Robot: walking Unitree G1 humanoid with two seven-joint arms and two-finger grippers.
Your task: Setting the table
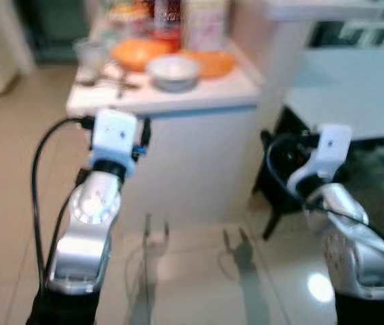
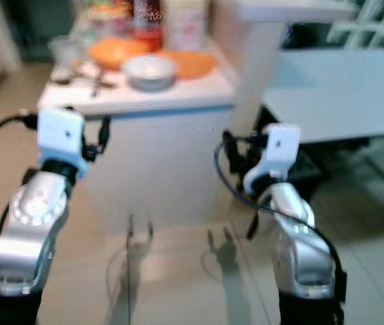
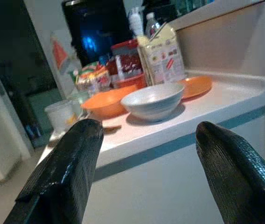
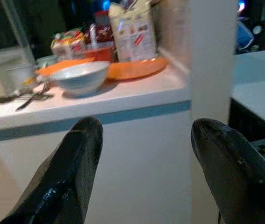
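A white counter stands right in front of me. On it sit a pale bowl, an orange bowl behind it, and an orange plate to the right. A fork and spoon lie near the counter's left end beside a clear cup. My left gripper is open and empty, held short of the counter's front, a little above its top. My right gripper is also open and empty, raised level with the counter's right corner.
A carton, a red jar and snack packets stand at the back of the counter. A white table lies to the right, with a dark chair frame beneath it. Glossy tiled floor runs below my arms.
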